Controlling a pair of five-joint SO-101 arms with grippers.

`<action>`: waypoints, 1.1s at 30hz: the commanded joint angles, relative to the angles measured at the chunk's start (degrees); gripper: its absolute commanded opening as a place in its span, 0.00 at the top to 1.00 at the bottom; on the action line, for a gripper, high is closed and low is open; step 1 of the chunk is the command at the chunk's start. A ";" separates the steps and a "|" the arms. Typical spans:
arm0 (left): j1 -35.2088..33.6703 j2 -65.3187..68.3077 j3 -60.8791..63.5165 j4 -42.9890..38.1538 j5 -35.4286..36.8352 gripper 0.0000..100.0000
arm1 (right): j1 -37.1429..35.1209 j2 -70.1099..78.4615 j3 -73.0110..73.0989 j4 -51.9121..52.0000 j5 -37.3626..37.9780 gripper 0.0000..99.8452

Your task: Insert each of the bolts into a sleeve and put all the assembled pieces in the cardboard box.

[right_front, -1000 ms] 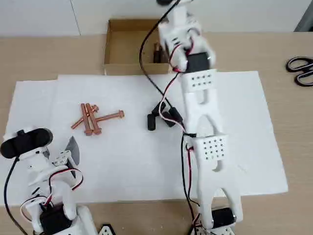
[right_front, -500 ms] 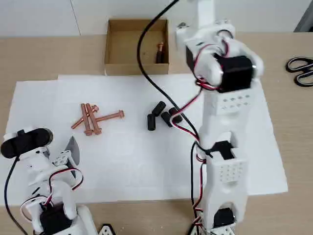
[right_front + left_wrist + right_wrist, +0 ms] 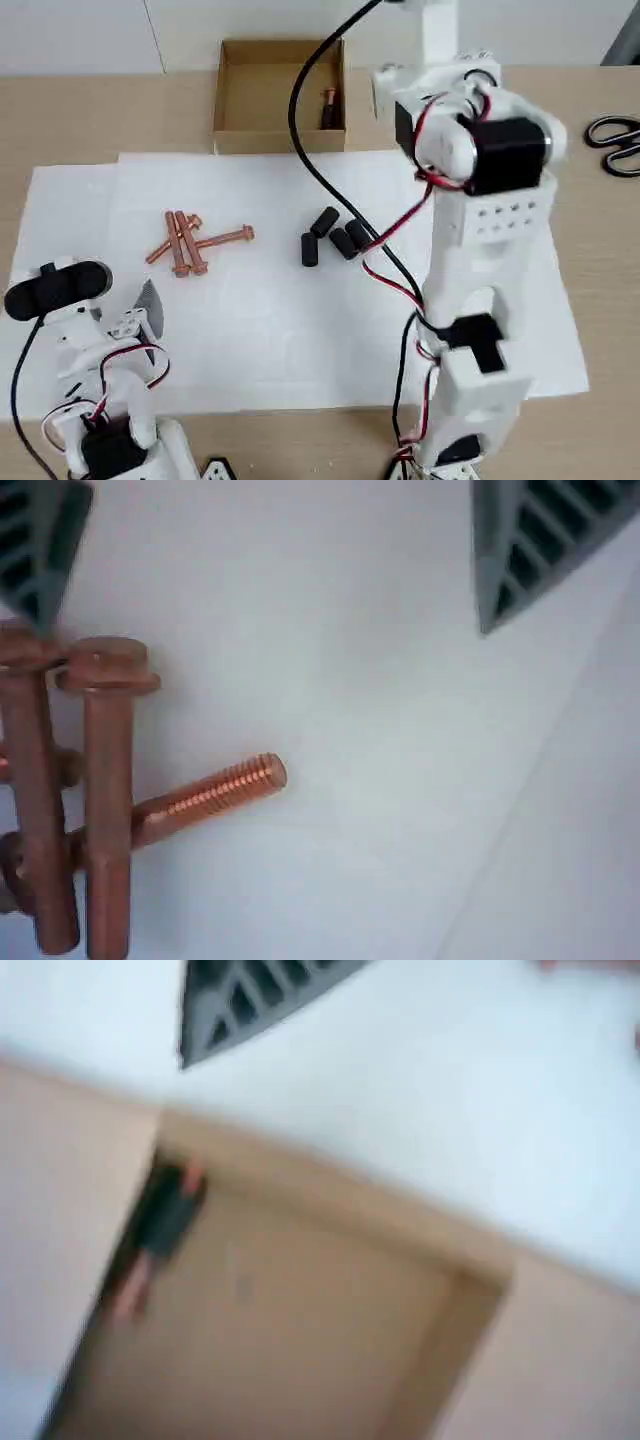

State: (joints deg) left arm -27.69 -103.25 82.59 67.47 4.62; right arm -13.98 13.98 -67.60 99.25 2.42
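Left fingers (image 3: 530, 540) spread wide, empty, over four bolts (image 3: 108, 780) on paper (image 3: 250, 320). One sleeved bolt (image 3: 327, 108) lies in the box (image 3: 230, 140). Right arm (image 3: 480, 230) stands nearby; its grip cannot be told.

- Copper-orange with shiny threads: bolts (image 3: 185, 242).
- Matte black: loose sleeves (image 3: 330, 238).
- Plain brown, no print: cardboard box (image 3: 232, 95); inside it, a black-and-copper assembled piece (image 3: 327, 108).
- White, unpatterned: paper sheet (image 3: 250, 320).
- Pale wood tone: table (image 3: 100, 110).
- White shells, black motors, red, black and white wires: arms (image 3: 480, 250).
- Dark grey, ribbed: fingers (image 3: 530, 540) of left gripper (image 3: 260, 625).
- Black handles: scissors (image 3: 612, 140).
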 commanded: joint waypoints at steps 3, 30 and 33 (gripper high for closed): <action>-0.44 -0.44 -0.13 0.18 -0.53 0.74 | -2.59 -16.66 30.68 0.04 0.09 0.82; -0.44 -0.44 -0.04 0.35 -0.70 0.75 | -1.54 4.70 60.75 -29.41 3.25 0.82; -0.44 -0.44 -0.04 0.35 -0.70 0.75 | -2.07 6.11 60.75 -30.11 3.25 0.82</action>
State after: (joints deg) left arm -27.96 -103.25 82.68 67.47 4.26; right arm -15.65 19.96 -6.33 70.24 5.14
